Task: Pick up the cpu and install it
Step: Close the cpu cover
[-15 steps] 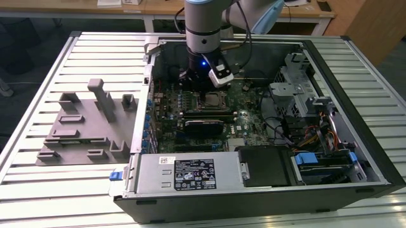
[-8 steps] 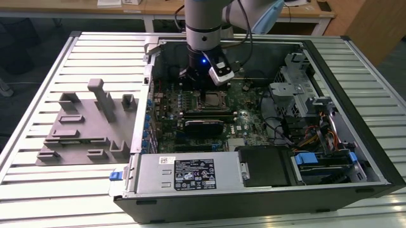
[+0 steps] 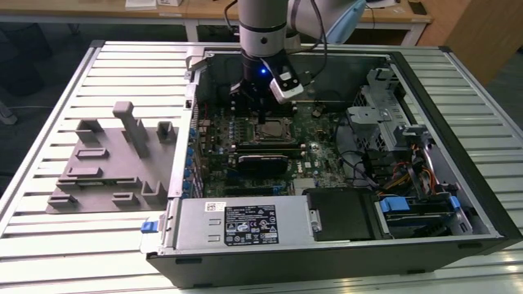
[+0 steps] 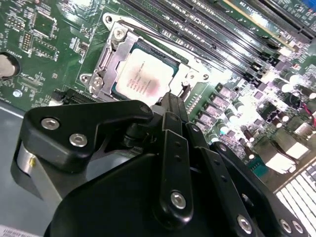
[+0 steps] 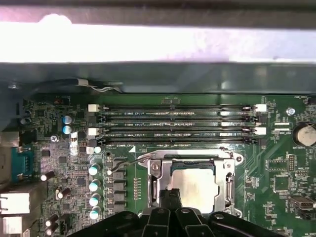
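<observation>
From the exterior view, the gripper (image 3: 263,117) hung inside the open computer case (image 3: 343,263), just above the cpu (image 3: 272,130). In the second wrist view, the cpu (image 4: 143,76) lay flat within its socket frame (image 4: 106,59). The gripper (image 4: 171,101) was pressed together near its edge, pinching nothing. The first wrist view agreed: cpu (image 5: 195,185) seated, gripper (image 5: 171,195) over its rim. Doing this well, I judged, meant keeping it square and level, without force.
</observation>
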`<state>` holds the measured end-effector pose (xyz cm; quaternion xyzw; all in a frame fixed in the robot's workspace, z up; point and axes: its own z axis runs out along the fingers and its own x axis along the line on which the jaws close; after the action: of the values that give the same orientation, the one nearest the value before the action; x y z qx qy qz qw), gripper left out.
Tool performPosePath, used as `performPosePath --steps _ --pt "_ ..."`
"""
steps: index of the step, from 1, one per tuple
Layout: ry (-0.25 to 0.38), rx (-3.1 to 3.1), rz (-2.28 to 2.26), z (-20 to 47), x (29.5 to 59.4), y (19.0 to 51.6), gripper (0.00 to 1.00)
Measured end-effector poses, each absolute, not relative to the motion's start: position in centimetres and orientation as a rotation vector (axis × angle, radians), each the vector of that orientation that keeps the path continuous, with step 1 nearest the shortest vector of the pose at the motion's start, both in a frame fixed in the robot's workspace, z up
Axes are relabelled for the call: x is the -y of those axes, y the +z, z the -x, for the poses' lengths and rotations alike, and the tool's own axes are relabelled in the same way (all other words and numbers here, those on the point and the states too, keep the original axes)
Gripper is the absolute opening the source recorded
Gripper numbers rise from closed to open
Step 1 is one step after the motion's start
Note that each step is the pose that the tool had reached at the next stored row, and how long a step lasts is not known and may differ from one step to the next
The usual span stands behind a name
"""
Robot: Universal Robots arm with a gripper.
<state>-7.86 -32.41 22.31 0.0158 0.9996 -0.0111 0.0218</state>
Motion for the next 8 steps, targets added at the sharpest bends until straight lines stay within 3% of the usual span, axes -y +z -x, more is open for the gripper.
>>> performPosePath --steps 8 --pt "-0.038 -3.097 -0.05 7.38 32.41 22.34 0.11"
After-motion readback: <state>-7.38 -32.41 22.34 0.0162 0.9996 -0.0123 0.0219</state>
